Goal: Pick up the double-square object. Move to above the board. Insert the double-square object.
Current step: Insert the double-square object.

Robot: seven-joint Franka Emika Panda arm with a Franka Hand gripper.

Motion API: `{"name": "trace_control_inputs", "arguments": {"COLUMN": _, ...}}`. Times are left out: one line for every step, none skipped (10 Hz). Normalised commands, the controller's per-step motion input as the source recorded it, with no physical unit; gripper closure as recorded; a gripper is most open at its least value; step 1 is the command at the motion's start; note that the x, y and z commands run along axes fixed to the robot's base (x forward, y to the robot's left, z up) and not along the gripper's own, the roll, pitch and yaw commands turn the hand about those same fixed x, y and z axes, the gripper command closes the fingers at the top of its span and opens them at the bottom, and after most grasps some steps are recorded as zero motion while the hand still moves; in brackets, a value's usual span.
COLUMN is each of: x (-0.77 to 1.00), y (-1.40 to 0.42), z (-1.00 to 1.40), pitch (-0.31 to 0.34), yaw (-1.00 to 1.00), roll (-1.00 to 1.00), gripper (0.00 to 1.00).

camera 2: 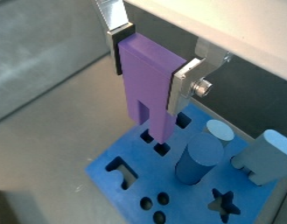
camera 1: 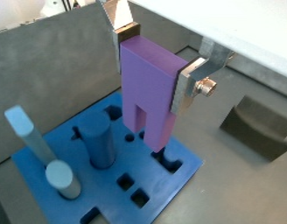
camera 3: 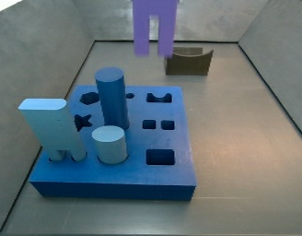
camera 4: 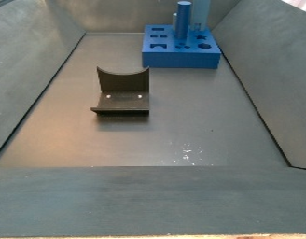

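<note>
The purple double-square object (camera 1: 152, 87) was held upright between the silver fingers (camera 1: 192, 84) of the gripper (camera 1: 157, 66), its two prongs hanging above the blue board (camera 1: 170, 179). In a side view, the fixture (camera 3: 188, 63) was seen behind the board on the bench (camera 3: 239, 138).

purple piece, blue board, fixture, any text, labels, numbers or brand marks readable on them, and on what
None: no view shows any readable word, number, label or brand.
The purple double-square object, clamped in the gripper above the board, is plain.
The blue board bears only shaped cut-outs and blue pegs.
The fixture is unmarked.
</note>
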Motion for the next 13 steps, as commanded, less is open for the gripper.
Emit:
{"name": "trace_control_inputs", "arguments": {"x": 0.58, "y": -0.11, "z": -0.63, "pitch": 0.317, "yaw": -0.13, "roll": -0.01, "gripper": 1.0}}
{"name": "trace_control_inputs", "arguments": {"x": 0.42, "y": -0.1, "z": -0.61, "pitch": 0.211, "yaw": -0.09, "roll": 0.0, "gripper": 1.0}}
{"name": "trace_control_inputs", "arguments": {"x": 0.2, "y": -0.1, "z": -0.64, "pitch": 0.0, "yaw": -0.05, "roll": 0.0, "gripper": 1.0}}
{"name": "trace_control_inputs", "arguments": {"x": 0.0, "y": -0.15, "z": -0.63, "pitch": -0.166, "yaw": 0.0, "roll": 0.0, "gripper": 1.0}}
{"name": "trace_control_inputs", "arguments": {"x": 0.0, "y": -0.16, "z": -0.55, "pitch": -0.426, "yaw": 0.0, "roll": 0.0, "gripper": 1.0}}
{"name": "trace_control_inputs", "arguments": {"x": -0.01, "y": -0.13, "z": -0.45, "pitch": -0.431, "yaw": 0.0, "roll": 0.0, "gripper": 1.0}}
{"name": "trace_control_inputs", "arguments": {"x": -0.1, "y": -0.08, "z": -0.43, "pitch": -0.537, "yaw": 0.0, "roll": -0.03, "gripper": 1.0}}
{"name": "trace_control_inputs", "arguments": {"x": -0.13, "y": -0.05, "z": -0.34, "pitch": -0.48, "yaw": 0.0, "roll": 0.0, "gripper": 1.0}}
{"name": "trace_control_inputs", "arguments": {"x": -0.11, "y": -0.04, "z": -0.24, "pitch": -0.354, "yaw": 0.0, "roll": 0.04, "gripper": 1.0}}
{"name": "trace_control_inputs", "arguments": {"x": 0.0, "y": -0.13, "z": -0.12, "pitch": 0.0, "yaw": 0.04, "roll": 0.49, "gripper": 1.0}}
{"name": "trace_control_inputs", "arguments": {"x": 0.0, "y": -0.24, "z": -0.07, "pitch": 0.003, "yaw": 0.19, "roll": 0.93, "gripper": 1.0}}
{"name": "trace_control_inputs", "arguments": {"x": 0.0, "y": -0.19, "z": -0.1, "pitch": 0.0, "yaw": 0.19, "roll": 0.64, "gripper": 1.0}}
{"name": "trace_control_inputs", "arguments": {"x": 0.0, "y": -0.13, "z": -0.13, "pitch": 0.0, "yaw": 0.1, "roll": 0.29, "gripper": 1.0}}
